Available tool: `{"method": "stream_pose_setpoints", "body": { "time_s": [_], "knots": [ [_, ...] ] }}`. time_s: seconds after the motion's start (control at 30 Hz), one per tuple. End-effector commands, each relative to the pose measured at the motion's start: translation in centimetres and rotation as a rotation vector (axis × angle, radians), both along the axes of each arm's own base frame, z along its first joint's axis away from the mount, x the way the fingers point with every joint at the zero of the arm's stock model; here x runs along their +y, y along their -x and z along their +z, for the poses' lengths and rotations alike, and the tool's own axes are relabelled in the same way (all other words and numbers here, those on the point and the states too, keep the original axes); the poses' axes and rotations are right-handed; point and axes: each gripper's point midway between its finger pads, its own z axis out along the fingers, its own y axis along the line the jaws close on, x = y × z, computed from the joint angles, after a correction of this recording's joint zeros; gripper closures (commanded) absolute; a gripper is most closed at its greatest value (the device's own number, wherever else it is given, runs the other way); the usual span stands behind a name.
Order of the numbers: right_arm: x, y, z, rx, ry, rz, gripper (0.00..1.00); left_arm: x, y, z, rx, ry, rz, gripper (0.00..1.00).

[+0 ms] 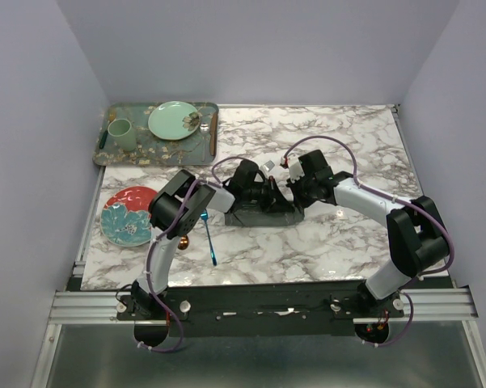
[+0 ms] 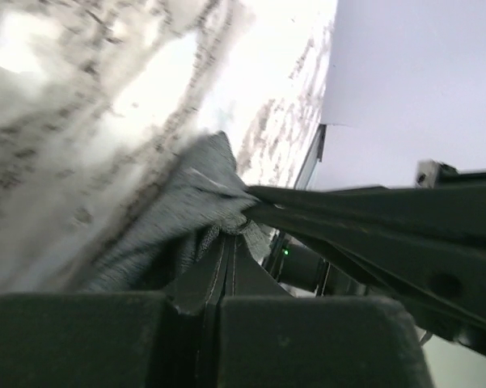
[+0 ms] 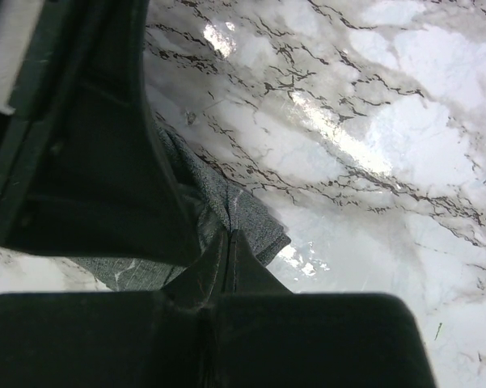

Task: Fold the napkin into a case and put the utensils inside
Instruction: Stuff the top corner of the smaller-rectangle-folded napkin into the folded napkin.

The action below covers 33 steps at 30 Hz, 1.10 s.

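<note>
The dark grey napkin (image 1: 263,217) lies bunched at the table's middle, between both grippers. My left gripper (image 1: 268,196) is shut on a corner of it; in the left wrist view the closed fingertips (image 2: 226,238) pinch the grey cloth (image 2: 178,218). My right gripper (image 1: 295,187) is shut on another corner, seen in the right wrist view (image 3: 233,236) with the cloth (image 3: 255,217) between the tips. The two grippers are close together. The blue fork (image 1: 211,242) lies on the marble in front of the left arm. The copper spoon (image 1: 183,241) is mostly hidden under that arm.
A red and teal plate (image 1: 128,215) sits at the left edge. A patterned green tray (image 1: 105,153) at the back left holds a green cup (image 1: 120,133), a green plate (image 1: 174,120) and a brown-handled utensil (image 1: 213,133). Walls enclose three sides.
</note>
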Motion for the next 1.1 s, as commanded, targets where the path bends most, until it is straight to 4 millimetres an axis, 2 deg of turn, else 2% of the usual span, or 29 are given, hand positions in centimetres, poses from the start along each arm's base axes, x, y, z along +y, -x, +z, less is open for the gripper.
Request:
{"method": "stream_pose_setpoints", "body": {
  "time_s": [0.0,0.07,0.3,0.43,0.5,0.63,0.67,0.7,0.77,0.8,0.87,0.9,1.0,1.07],
  "knots": [
    [0.3,-0.2,1.2,-0.036,-0.021,-0.005,0.99,-0.6,-1.5,-2.3,0.032,-0.059,0.062,1.0],
    [0.5,0.4,1.3,-0.027,-0.044,0.01,0.99,-0.5,-1.5,-3.7,0.059,-0.08,0.067,1.0],
    [1.2,2.8,1.9,0.016,-0.124,0.053,0.99,-0.1,-1.2,-6.7,0.138,-0.139,0.087,1.0],
    [1.1,3.4,1.0,0.041,-0.113,0.066,0.99,0.0,-1.0,-7.2,0.14,-0.156,0.072,1.0],
    [0.4,3.0,-0.1,0.047,-0.068,0.043,0.99,-0.2,-1.1,-6.3,0.109,-0.141,0.054,1.0],
    [-0.7,1.9,-0.6,0.033,-0.007,-0.032,0.99,-0.8,-1.2,-3.2,-0.022,-0.088,-0.007,1.0],
    [-1.1,1.6,-0.6,0.025,0.008,-0.052,0.99,-0.6,-1.2,-2.7,-0.053,-0.084,-0.016,1.0],
    [-1.4,1.4,-0.6,0.021,0.018,-0.065,0.99,-0.5,-1.3,-1.4,-0.083,-0.069,-0.015,1.0],
    [-1.9,1.2,-0.7,0.02,0.029,-0.093,0.99,0.1,-0.8,-1.0,-0.089,-0.062,-0.019,1.0],
    [-2.1,1.2,-0.8,0.024,0.028,-0.103,1.0,0.3,-0.8,0.1,-0.113,-0.049,-0.017,1.0],
    [-2.2,1.5,-0.9,0.044,0.022,-0.114,0.99,0.9,-0.6,0.5,-0.114,-0.043,-0.005,0.99],
    [-2.3,1.6,-1.0,0.052,0.019,-0.122,1.0,0.9,-0.7,1.7,-0.133,-0.021,0.002,0.98],
    [-2.4,1.7,-1.1,0.068,0.007,-0.149,0.99,1.3,-0.5,2.5,-0.131,-0.012,0.02,0.93],
    [-2.0,1.6,-0.8,0.08,-0.023,-0.164,0.99,1.5,-0.2,2.4,-0.111,-0.017,0.034,0.91]
  ]
}}
